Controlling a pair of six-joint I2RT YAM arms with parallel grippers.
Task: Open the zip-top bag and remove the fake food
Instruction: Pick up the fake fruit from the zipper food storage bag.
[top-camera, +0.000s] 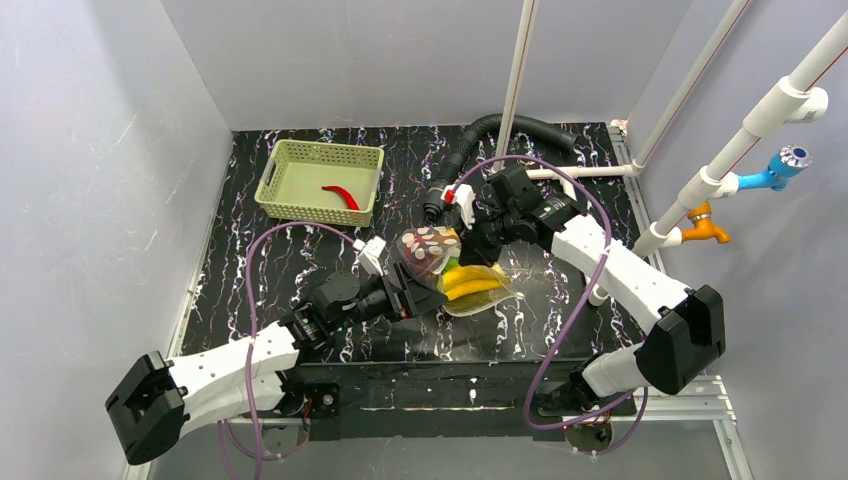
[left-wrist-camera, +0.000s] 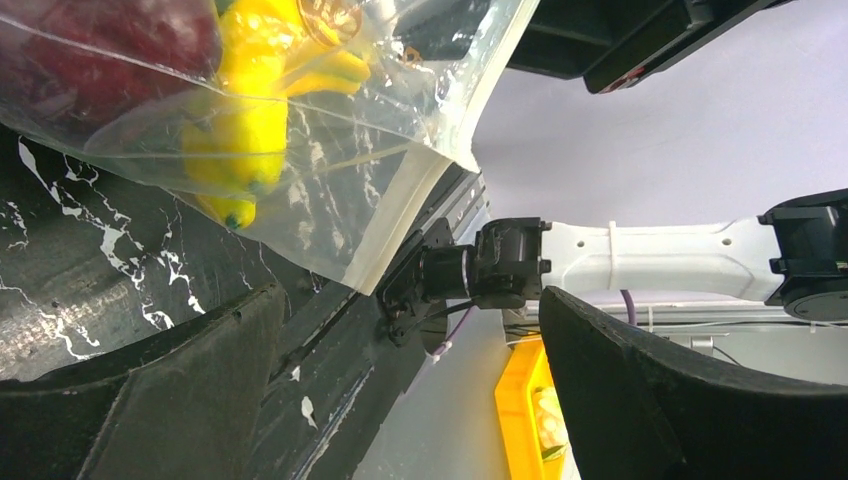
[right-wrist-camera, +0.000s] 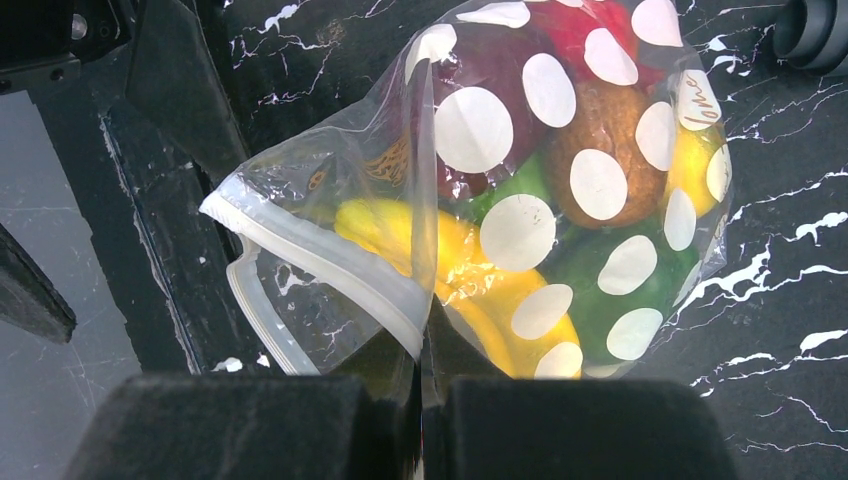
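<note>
The zip-top bag (top-camera: 462, 281) lies mid-table, clear with white spots, its mouth gaping. My right gripper (right-wrist-camera: 425, 392) is shut on one lip of the bag (right-wrist-camera: 500, 180) at the zip strip (right-wrist-camera: 330, 265). Inside is fake food: a yellow banana (right-wrist-camera: 470, 290), a green piece (right-wrist-camera: 600, 290), a brown piece (right-wrist-camera: 610, 140) and dark red pieces. My left gripper (left-wrist-camera: 410, 400) stands open and empty just below the bag (left-wrist-camera: 400, 120), with the banana (left-wrist-camera: 250, 130) showing through the plastic. From above, the left gripper (top-camera: 420, 292) is at the bag's left edge and the right gripper (top-camera: 473, 240) above it. A red chili (top-camera: 341, 196) lies in the basket.
The pale green lattice basket (top-camera: 285, 165) stands at the back left. A black corrugated hose (top-camera: 500, 125) curves along the back edge, and white pipes (top-camera: 700, 190) run up the right side. A yellow bin (left-wrist-camera: 530, 400) shows beyond the table edge.
</note>
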